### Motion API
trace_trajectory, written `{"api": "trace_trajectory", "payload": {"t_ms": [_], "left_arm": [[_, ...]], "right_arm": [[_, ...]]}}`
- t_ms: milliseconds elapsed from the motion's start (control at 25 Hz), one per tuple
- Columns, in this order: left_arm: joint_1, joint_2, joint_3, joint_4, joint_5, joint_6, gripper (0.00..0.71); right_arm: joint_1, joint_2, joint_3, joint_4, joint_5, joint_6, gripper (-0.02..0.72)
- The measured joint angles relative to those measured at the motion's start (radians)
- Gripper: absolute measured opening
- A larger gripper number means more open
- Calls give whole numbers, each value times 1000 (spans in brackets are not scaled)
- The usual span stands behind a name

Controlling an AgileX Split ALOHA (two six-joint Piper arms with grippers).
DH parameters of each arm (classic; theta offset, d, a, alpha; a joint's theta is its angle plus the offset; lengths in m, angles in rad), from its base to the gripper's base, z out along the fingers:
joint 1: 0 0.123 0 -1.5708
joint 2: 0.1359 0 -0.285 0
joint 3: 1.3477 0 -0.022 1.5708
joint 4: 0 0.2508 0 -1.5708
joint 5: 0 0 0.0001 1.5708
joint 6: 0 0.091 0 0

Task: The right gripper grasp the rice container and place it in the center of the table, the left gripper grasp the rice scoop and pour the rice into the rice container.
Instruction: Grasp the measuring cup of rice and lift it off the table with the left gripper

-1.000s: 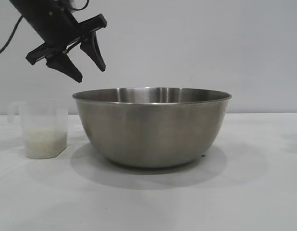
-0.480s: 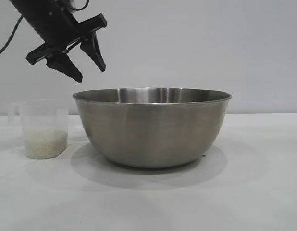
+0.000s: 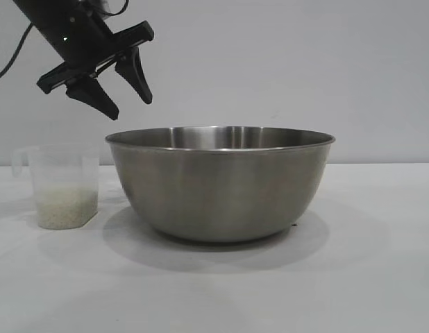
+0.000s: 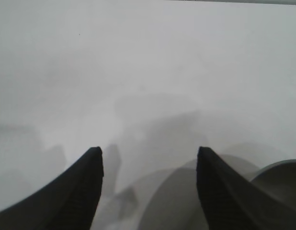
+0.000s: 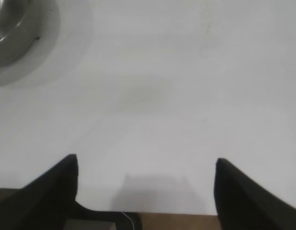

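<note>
- The rice container (image 3: 220, 184) stands upright at the middle of the table (image 3: 353, 277), open side up, its rolled rim level. Since half a second ago it has not shifted.
- The rice scoop (image 3: 60, 186) stands upright at the container's 9 o'clock in the exterior view, just beside its wall and apart from it, loop handle pointing away from the bowl. It sits where it sat a second ago.
- The rice (image 3: 64, 207) fills only the lower part of the scoop, a pale mass behind the frosted wall.
- The left gripper (image 3: 124, 97) hangs in the air at about 11 o'clock from the container, above the gap between scoop and bowl, tips slanting down toward the bowl rim. Its fingers are spread wide and hold nothing. It has scarcely moved against the earlier frames; its green light dot now shows.
- In the left wrist view the two fingers (image 4: 74, 191) frame bare table, with a curved grey edge at one corner.
- The right gripper (image 5: 145, 191) is outside the exterior view; its own camera shows it wide open over bare table near the table's edge, the container (image 5: 9, 28) far off at one corner.
- Open tabletop lies at the bowl's 3 and 6 o'clock.
- A plain pale wall (image 3: 305, 69) stands behind the table.
</note>
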Motion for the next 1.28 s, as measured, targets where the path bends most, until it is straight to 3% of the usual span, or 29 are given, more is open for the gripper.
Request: {"api": "trace_trajectory", "payload": {"t_ms": [800, 1040, 1280], "left_arm": [[0, -41, 0, 22, 43, 61, 379], [0, -185, 0, 195, 89, 64, 379], [0, -353, 0, 418, 239, -82, 379]], "right_arm": [[46, -186, 0, 6, -2, 0, 533], [46, -186, 0, 6, -2, 0, 533], [46, -186, 0, 6, -2, 0, 533]]}}
